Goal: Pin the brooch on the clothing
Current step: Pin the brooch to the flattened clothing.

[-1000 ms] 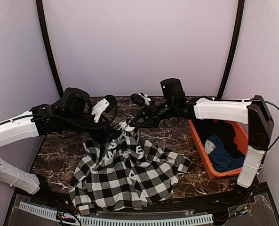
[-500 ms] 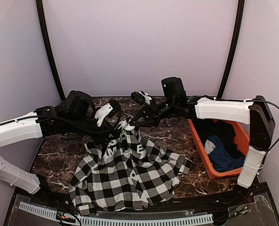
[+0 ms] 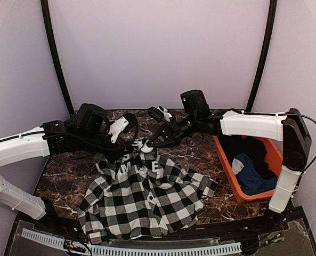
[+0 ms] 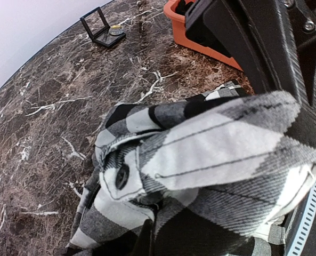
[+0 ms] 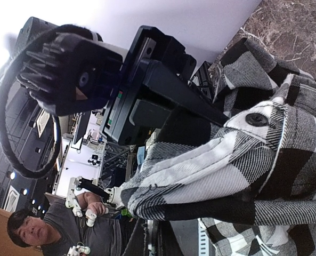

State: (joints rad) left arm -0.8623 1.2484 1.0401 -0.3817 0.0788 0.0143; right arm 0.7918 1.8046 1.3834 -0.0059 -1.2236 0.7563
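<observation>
Clothing (image 3: 147, 197), a black-and-white checked shirt with white block letters, lies spread on the marble table (image 3: 62, 176) in front of the arm bases, its far edge lifted off the surface. The left gripper (image 3: 132, 144) and the right gripper (image 3: 150, 142) meet at that raised edge, close beside each other. The left jaws are closed tight on a bunched fold of the clothing, which fills the left wrist view around a dark button (image 4: 122, 176). The right jaws are likewise clamped on the checked fabric, near a black button (image 5: 256, 119). An orange bin (image 3: 227, 176) stands at the right of the table, apart from the shirt, with a blue garment (image 3: 253, 180) inside. A small black open case (image 4: 100, 26) sits on the far marble
</observation>
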